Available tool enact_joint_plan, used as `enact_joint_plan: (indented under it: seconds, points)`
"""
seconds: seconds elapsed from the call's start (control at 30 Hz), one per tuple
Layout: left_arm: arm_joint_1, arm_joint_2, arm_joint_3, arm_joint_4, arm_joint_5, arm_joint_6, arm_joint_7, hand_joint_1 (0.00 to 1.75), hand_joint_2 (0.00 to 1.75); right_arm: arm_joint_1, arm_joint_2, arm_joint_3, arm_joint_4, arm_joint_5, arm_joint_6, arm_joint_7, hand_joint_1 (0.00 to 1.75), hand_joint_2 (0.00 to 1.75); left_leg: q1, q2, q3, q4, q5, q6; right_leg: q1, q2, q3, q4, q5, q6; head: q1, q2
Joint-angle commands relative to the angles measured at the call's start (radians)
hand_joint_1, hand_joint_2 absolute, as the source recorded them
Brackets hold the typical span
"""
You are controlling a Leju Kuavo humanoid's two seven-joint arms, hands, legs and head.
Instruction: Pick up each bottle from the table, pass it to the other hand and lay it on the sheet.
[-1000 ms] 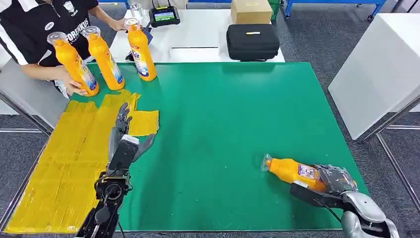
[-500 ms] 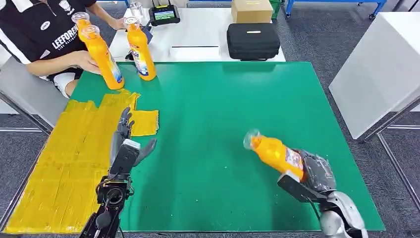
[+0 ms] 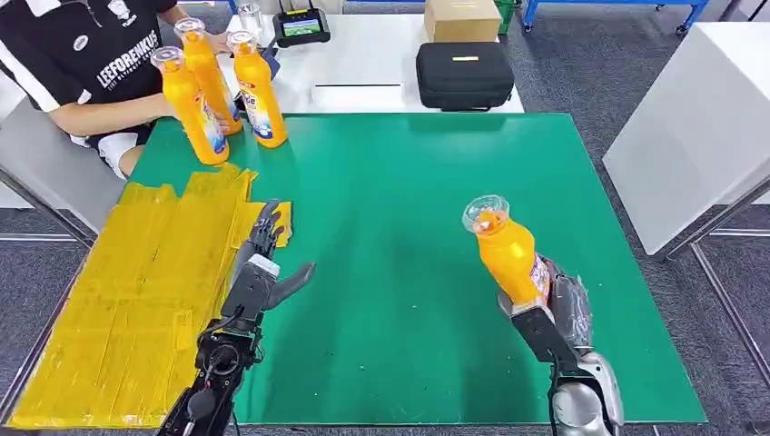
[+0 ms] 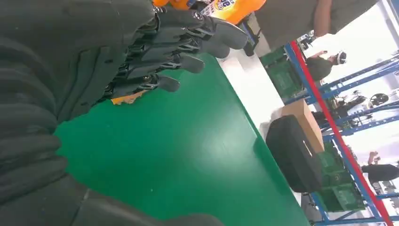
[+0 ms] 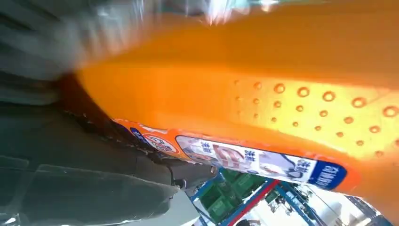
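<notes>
So since a second ago the right hand (image 3: 556,307) has lifted the orange bottle (image 3: 507,254) off the green worktop (image 3: 399,227) and tipped it nearly upright, cap end up, fingers wrapped round its lower body. The left hand (image 3: 263,263) has drifted a bit toward it, fingers spread, holding nothing. Looks like pickup's done, but the handover isn't. The yellow sheet (image 3: 118,300) beyond the left hand has no bottle on it yet. Three more bottles (image 3: 218,86) wait by a person.

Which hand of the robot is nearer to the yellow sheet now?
The left. The left hand hangs open at the yellow sheet's inner edge. The right hand grips an orange bottle far across the green table.
</notes>
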Motion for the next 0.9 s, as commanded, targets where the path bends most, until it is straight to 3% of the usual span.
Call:
enact_joint_plan:
  seconds: [0.03, 0.3, 0.47, 0.9]
  points:
    - [-0.027, 0.023, -0.055, 0.010, 0.095, -0.112, -0.016, 0.00, 1.75, -0.042, 0.039, -0.021, 0.051, -0.125, 0.037, -0.033, 1.75, 1.75, 0.002, 0.000, 0.003, 0.001, -0.002, -0.004, 0.002, -0.002, 0.003, 0.000, -0.001, 0.000, 0.000, 0.000]
    - [-0.091, 0.025, -0.184, 0.007, 0.169, -0.196, 0.006, 0.00, 1.75, -0.195, 0.075, 0.139, 0.248, -0.300, 0.064, -0.113, 1.75, 1.75, 0.003, 0.005, 0.003, 0.001, -0.002, -0.006, 0.003, 0.002, 0.004, 0.000, 0.000, -0.001, 0.000, 0.000]
    - [-0.117, 0.017, -0.210, 0.040, 0.205, -0.197, 0.010, 0.00, 1.75, -0.288, 0.101, 0.266, 0.344, -0.304, 0.083, -0.103, 1.75, 1.75, 0.003, 0.006, 0.003, 0.002, -0.002, -0.006, 0.003, 0.003, 0.003, 0.000, 0.000, -0.001, 0.000, 0.000]
    - [-0.107, 0.000, -0.216, -0.016, 0.247, -0.233, 0.038, 0.00, 1.75, -0.370, 0.147, 0.425, 0.499, -0.225, 0.087, -0.069, 1.75, 1.75, 0.003, 0.003, 0.003, 0.000, -0.001, -0.005, 0.002, 0.001, 0.003, 0.000, 0.000, 0.000, 0.000, 0.000]
